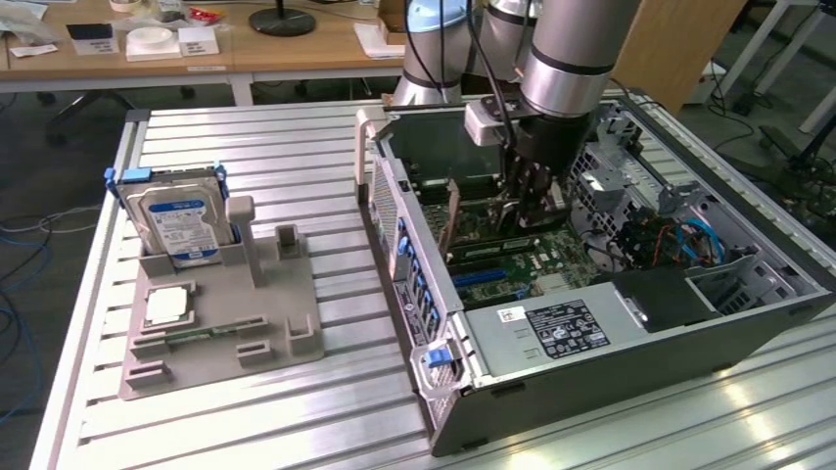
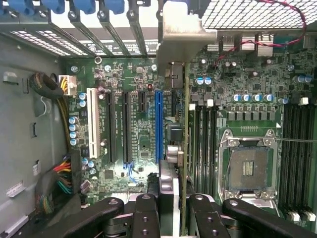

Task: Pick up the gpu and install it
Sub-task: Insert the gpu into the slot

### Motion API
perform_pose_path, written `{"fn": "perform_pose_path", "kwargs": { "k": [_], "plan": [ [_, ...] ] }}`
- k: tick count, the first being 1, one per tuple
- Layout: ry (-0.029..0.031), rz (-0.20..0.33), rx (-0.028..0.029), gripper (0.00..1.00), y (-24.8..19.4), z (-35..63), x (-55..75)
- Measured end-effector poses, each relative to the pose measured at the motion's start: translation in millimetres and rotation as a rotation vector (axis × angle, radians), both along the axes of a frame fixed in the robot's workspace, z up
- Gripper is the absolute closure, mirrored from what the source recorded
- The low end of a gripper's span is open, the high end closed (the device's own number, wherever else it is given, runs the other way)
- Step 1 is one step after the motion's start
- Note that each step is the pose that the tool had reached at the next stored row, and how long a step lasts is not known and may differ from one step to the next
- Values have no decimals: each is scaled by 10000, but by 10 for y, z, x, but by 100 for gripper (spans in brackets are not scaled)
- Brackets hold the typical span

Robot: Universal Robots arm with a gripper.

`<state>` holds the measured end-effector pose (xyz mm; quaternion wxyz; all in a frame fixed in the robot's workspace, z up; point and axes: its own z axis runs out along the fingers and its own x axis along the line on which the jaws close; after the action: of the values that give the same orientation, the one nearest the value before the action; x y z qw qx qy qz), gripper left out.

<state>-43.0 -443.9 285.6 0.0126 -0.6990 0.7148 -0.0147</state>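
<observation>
My gripper (image 1: pixel 535 201) reaches down into the open computer case (image 1: pixel 627 372) and is shut on the gpu (image 1: pixel 503 245). In the wrist view the gpu (image 2: pixel 185 124) shows edge-on, gripped between the black fingers (image 2: pixel 146 213), with its silver end bracket (image 2: pixel 185 34) at the slotted rear wall of the case. The card hangs upright just above the green motherboard (image 2: pixel 133 74), close beside the long blue slot (image 2: pixel 158 124). Whether its lower edge touches a slot is hidden.
An empty CPU socket (image 2: pixel 246 168) and memory slots lie beside the card. Cable bundles (image 2: pixel 59 173) run along one case wall. On the ribbed table (image 1: pixel 261 147), a grey fixture (image 1: pixel 222 333) holds a blue-labelled hard drive (image 1: pixel 183 220) and a square chip (image 1: pixel 170 305).
</observation>
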Motion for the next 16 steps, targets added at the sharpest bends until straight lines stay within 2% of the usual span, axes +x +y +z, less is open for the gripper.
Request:
{"fn": "perform_pose_path", "kwargs": {
  "k": [5,9,14,16],
  "plan": [
    [-2,-1,3,72,-11,-25,-53],
    [-1,2,27,72,-18,-57,-87],
    [-2,0,156,72,-61,-107,-88],
    [-3,-2,186,72,-65,-123,-89]
  ]
}}
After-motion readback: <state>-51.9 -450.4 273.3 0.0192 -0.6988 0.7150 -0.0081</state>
